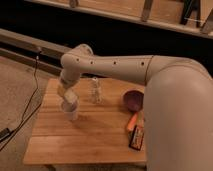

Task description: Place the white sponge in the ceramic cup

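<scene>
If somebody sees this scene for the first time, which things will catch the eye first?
The big cream arm fills the right side and reaches across to the left, where its gripper hangs right over the white cup on the wooden table. Next come the maroon bowl at the table's right and the clear bottle standing upright between bowl and cup.

No legible text, labels, numbers anywhere. Pincer (69,98) directly above ceramic cup (70,112).
</scene>
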`<state>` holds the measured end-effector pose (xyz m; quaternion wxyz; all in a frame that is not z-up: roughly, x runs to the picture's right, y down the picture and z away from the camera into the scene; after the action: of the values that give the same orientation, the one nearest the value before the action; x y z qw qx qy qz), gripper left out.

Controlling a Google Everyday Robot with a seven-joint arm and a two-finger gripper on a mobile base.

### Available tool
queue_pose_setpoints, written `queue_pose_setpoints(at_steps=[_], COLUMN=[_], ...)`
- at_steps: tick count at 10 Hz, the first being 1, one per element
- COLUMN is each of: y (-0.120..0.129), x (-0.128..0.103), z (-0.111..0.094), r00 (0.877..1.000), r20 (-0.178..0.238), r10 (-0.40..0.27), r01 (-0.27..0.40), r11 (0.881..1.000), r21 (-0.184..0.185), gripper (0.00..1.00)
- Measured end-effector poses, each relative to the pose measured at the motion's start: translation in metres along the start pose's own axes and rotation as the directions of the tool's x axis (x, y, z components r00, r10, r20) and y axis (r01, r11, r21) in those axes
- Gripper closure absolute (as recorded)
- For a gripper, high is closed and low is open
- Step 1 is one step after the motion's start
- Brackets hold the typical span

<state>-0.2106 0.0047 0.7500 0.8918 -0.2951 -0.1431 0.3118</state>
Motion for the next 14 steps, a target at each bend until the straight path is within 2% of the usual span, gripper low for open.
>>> queue_pose_setpoints(at_steps=[3, 5, 8, 11, 12, 13, 14], y=[0.007, 0.009, 0.007, 0.006, 0.006, 0.007, 0.007], x=[0.003, 0.006, 0.005, 0.004, 0.004, 0.005, 0.005], z=[0.015, 0.023, 0.027, 0.027, 0.027, 0.028, 0.029], r00=[1.0, 1.0, 0.999, 0.999, 0.999, 0.999, 0.999], r20=[0.005, 0.002, 0.008, 0.014, 0.015, 0.013, 0.012], r10=[-0.02, -0.026, -0.031, -0.037, -0.037, -0.036, -0.035], r01=[0.021, 0.026, 0.032, 0.038, 0.038, 0.037, 0.036], r11=[0.998, 0.997, 0.996, 0.996, 0.996, 0.996, 0.996], r21=[-0.052, -0.073, -0.078, -0.078, -0.078, -0.081, -0.084], gripper=[1.0, 1.0, 0.98, 0.67, 0.61, 0.47, 0.36])
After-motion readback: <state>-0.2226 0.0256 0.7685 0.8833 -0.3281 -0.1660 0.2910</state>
